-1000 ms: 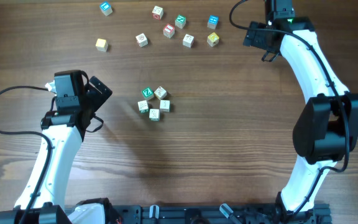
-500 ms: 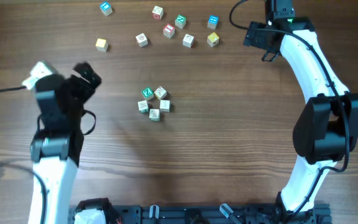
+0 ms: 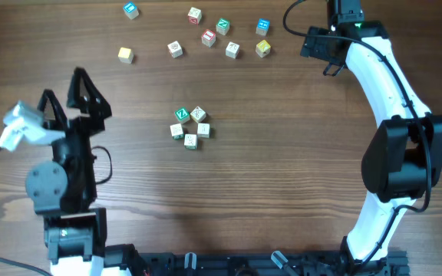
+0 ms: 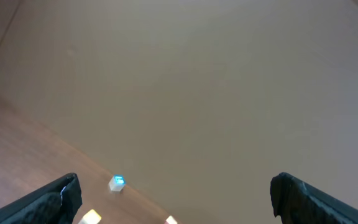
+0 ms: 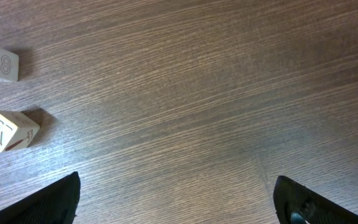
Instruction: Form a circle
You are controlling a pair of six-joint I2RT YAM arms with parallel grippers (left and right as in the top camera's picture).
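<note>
Now the circle (image 3: 189,128) sits central on the tabletop (image 3: 298,192), cubes close-packed. Our left fingers (image 3: 83,88) and right fingers (image 5: 58,202) stand wide apart, empty, both well away from it. We judge that a low, careless sweep across could scatter the ring.

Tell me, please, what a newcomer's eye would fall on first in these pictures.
First, the tight ring of small wooden letter cubes, one green-faced, at the middle of the brown wooden table. Then the left claw, open and empty, at the table's left, and the loose scatter of colourful wooden letter cubes along the far edge.
</note>
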